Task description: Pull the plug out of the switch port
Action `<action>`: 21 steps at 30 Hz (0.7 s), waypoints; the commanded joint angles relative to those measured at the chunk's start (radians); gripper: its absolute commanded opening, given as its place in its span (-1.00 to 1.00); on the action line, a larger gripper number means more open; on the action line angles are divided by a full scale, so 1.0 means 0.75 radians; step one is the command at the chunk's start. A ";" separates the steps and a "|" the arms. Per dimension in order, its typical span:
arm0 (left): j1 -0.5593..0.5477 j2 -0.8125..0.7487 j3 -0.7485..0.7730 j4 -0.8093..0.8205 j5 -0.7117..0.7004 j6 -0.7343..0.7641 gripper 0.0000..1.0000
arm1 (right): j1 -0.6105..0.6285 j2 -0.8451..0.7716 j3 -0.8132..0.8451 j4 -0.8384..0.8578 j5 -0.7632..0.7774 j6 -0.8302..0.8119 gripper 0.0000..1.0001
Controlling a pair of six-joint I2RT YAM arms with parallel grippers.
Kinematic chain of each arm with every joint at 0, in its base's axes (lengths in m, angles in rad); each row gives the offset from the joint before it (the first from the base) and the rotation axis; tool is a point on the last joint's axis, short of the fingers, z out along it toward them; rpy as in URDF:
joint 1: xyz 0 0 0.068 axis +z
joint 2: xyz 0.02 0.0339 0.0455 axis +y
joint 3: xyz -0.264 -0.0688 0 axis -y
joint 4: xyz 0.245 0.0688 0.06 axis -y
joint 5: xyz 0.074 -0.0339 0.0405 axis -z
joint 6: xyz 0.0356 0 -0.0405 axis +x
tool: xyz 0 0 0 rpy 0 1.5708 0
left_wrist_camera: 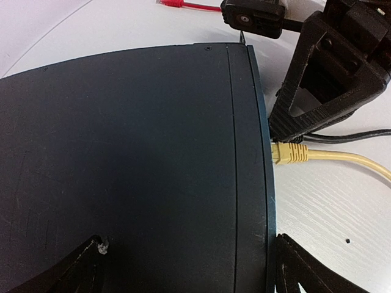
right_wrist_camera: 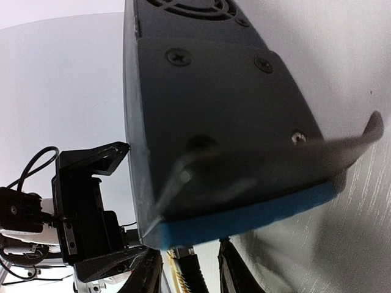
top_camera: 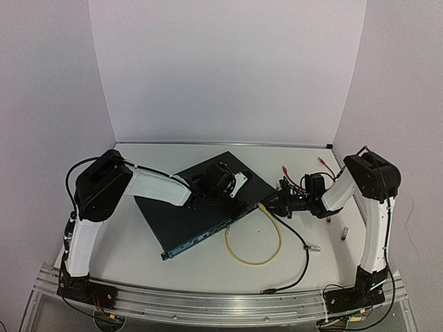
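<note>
Two end effectors are at the switch (top_camera: 197, 207), which lies flat and skewed at the middle of the worktop (top_camera: 138, 266), socket face toward the near right.

Note 1: the left end effector (left_wrist_camera: 188, 250) is over the switch top, by the front edge. Its fingers are spread wide, one tip above the dark top panel, the other just past the front edge. Nothing is clasped between them. Whether it presses on the panel, cannot tell.

Note 2: the right end effector (right_wrist_camera: 189, 265) is at the right-hand end of the socket face. Its jaws are narrow but not closed. Between them sit a black cable (left_wrist_camera: 354, 135) and a sliver of yellow. A gap shows beside the black cable on one side, and no firm grip is seen.

Note 3: the yellow plug (left_wrist_camera: 288, 154) is seated in the front face, just beside one right finger. Its yellow cable (top_camera: 250, 263) loops on the worktop in front of the switch. The black cable trails toward the near edge.

Note 4: red cables lie to the right of the switch, apart from it.
</note>
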 commanded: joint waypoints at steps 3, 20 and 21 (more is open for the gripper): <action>0.034 0.101 -0.055 -0.218 0.003 -0.042 0.85 | 0.005 0.060 -0.040 0.003 0.093 -0.025 -0.39; 0.034 0.104 -0.058 -0.228 -0.007 -0.049 0.85 | 0.004 0.079 -0.061 0.011 0.093 -0.041 -0.55; 0.034 0.105 -0.057 -0.229 -0.007 -0.048 0.85 | 0.005 0.082 -0.060 0.011 0.093 -0.039 -0.57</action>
